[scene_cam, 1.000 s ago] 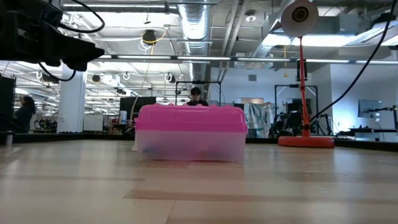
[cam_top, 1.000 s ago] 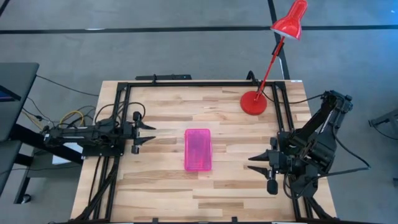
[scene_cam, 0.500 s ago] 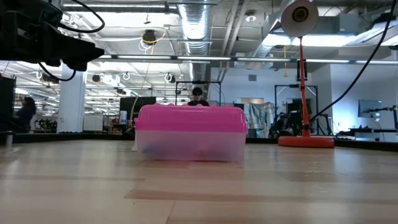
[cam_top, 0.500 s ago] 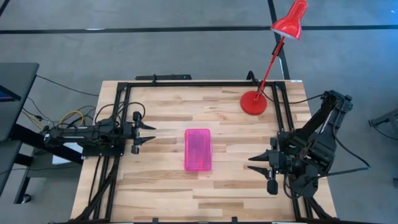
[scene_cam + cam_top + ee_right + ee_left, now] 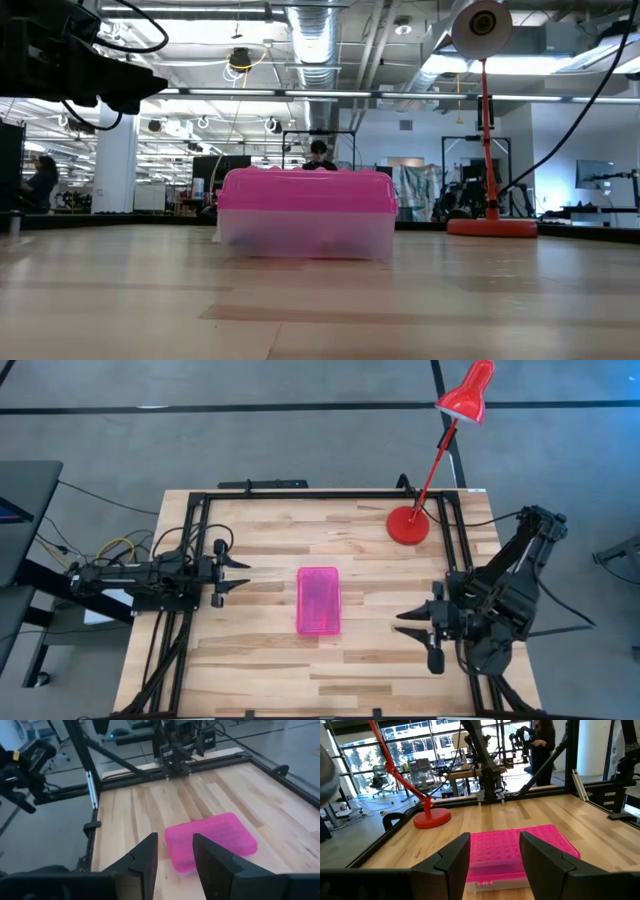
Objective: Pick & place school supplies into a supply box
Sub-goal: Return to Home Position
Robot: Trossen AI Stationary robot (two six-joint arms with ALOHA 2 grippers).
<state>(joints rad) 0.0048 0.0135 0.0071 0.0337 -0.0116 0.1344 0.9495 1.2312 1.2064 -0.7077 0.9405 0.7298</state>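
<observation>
- Pink-lidded, clear-based plastic supply box (image 5: 318,601) lies shut at frame centre on the wooden tabletop (image 5: 270,530); no supplies lie loose, so packing looks finished.
- At mid-left the left hand (image 5: 243,574), at lower right the right hand (image 5: 410,625): both released, empty, well apart from it.

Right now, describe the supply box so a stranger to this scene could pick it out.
On the light wooden table, midway between the left gripper and the right gripper, lies a small rectangular plastic box. Its bright pink textured lid over a clear base sets it apart from the red desk lamp's round base near a corner.
</observation>
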